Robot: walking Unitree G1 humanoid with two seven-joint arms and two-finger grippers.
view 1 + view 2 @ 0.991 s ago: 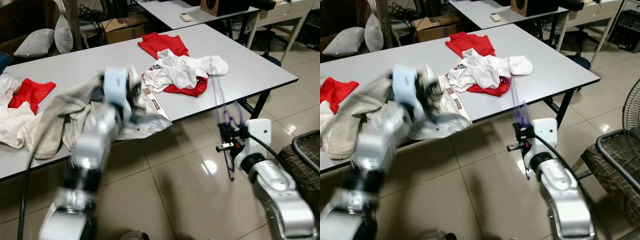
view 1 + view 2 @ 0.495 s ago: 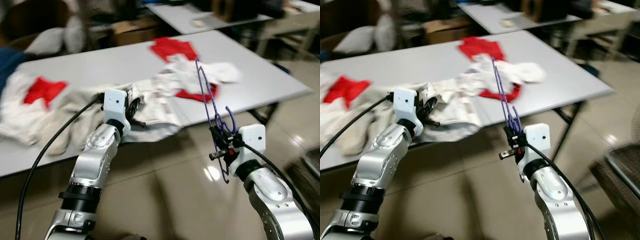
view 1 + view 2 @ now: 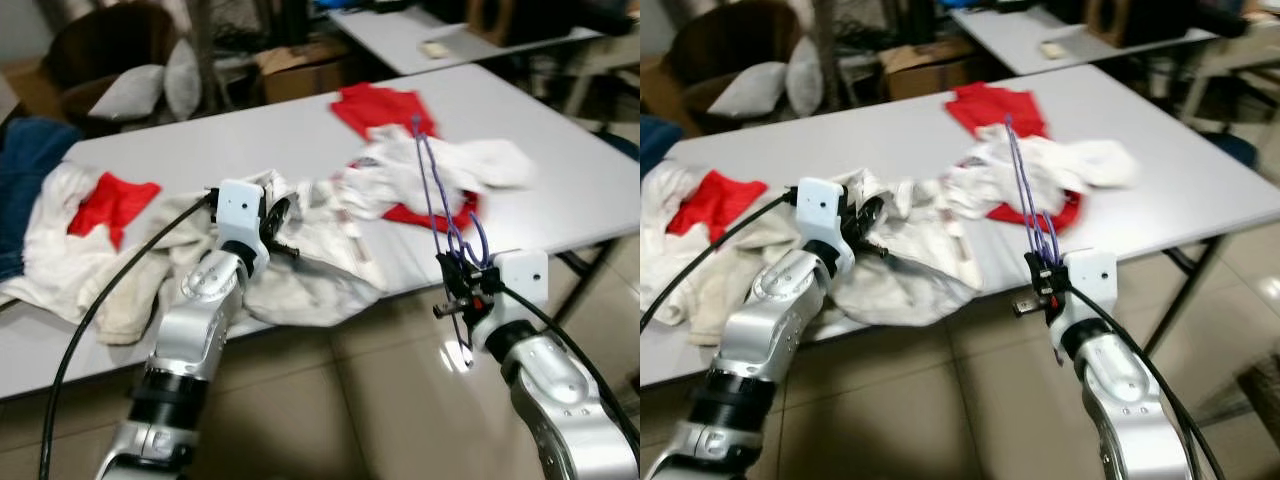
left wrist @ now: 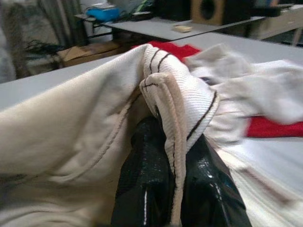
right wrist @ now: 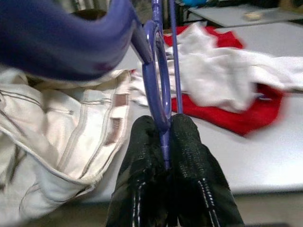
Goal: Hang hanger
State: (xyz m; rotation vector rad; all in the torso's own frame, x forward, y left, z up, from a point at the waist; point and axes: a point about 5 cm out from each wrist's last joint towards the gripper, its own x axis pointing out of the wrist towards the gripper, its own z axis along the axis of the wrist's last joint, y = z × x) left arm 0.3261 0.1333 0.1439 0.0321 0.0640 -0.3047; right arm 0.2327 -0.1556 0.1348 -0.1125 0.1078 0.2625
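The left gripper [image 4: 173, 156] has steadied, clamping a cream garment [image 3: 300, 270]; the right gripper [image 5: 163, 142] pinches the hanger [image 3: 440, 205]; no writing readable.

A long grey counter [image 3: 250, 130] is seen across the middle of the frame, from the left edge to the right edge. Many clothes are spread on it. A blue cloth [image 3: 25, 190] is laid at the far left. Next to it, a small red cloth [image 3: 112, 205] is laid on a white one [image 3: 55, 260]. A cream garment [image 3: 310, 270] is draped over the near edge in the middle. Toward the upper right, a white pile [image 3: 440, 170] is heaped on a red shirt [image 3: 380, 105]. A shiny tiled floor [image 3: 370, 400] is seen below the counter.
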